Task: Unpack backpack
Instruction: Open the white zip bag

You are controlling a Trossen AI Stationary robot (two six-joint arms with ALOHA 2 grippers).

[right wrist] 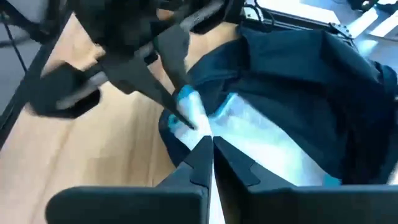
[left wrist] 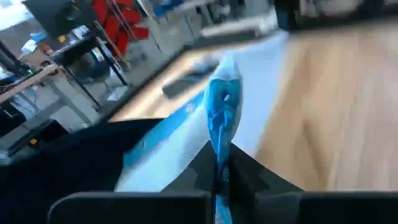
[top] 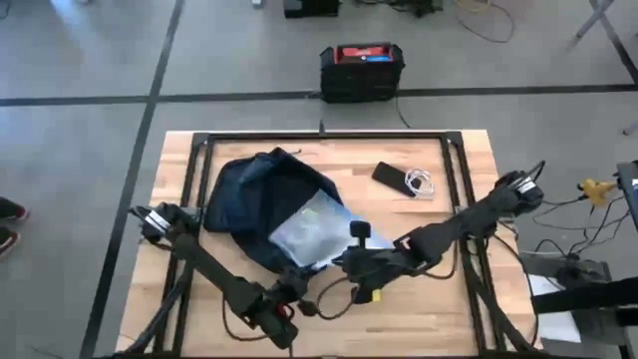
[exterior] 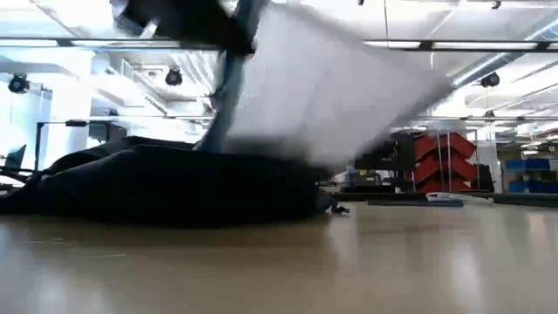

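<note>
High view shows my dark navy soft fabric backpack point(top: 261, 199) lying mid-counter, a pale, clear-plastic flat packet point(top: 311, 231) half out of its mouth. Both jaws — left gripper point(left wrist: 219, 177), right gripper point(right wrist: 210, 144) — are clamped on that packet's edge. I'd draw it out level, together, toward the bare wooden counter point(top: 439, 319) near me — clear of the phone and white cable point(top: 404, 180).

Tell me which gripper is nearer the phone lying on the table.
Right. The right gripper sits at the backpack's opening, below the phone. The left gripper is beside it, slightly farther; both pinch the pale bag.
</note>
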